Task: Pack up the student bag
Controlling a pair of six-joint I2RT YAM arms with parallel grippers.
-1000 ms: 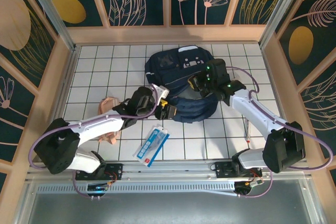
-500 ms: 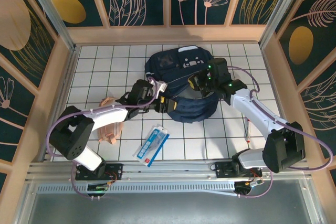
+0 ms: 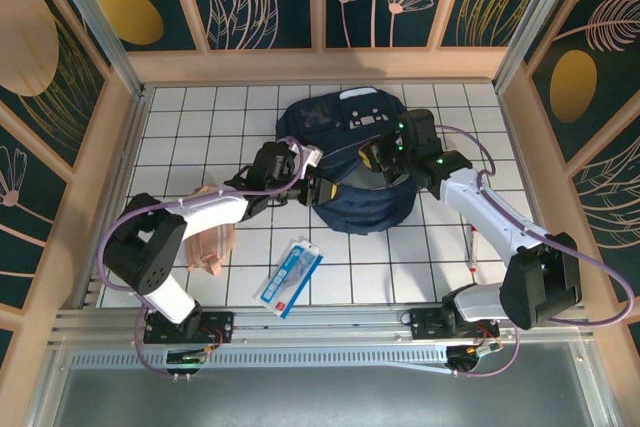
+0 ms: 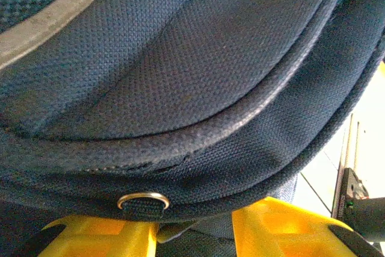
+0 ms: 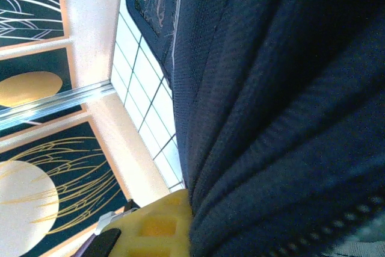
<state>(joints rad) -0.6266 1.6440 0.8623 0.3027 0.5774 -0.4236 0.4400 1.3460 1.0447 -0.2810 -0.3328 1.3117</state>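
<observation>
You had the student bag [image 3: 335, 127] lying at the middle of the counter [image 3: 200, 127], toward its far side, with one hand on each flank. That placing made sense for packing: with both sides of the rim taken up, the mouth could be spread so that things go in. Your left hand [image 3: 316, 187] sat at the bag's near-left edge. In its wrist view the piped rim and a small metal ring [image 4: 143, 200] lay just above its yellow fingers [image 4: 90, 236], and a fold of navy fabric dropped into the gap between them. The gap was narrow, but whether the pads were actually biting the cloth I cannot tell. Your right hand [image 3: 383, 155] was on the bag's right side and was closed tight. Its wrist view showed the weave running straight up against its yellow finger [image 5: 153, 227], so I judged it to be pinching the fabric there to hold that side. The things that probably had to go in were not yet packed: the pink pouch [image 3: 208, 245] lay partly under your left arm, and the flat packet [image 3: 288, 274] lay near the front of the counter, apart from the bag.
</observation>
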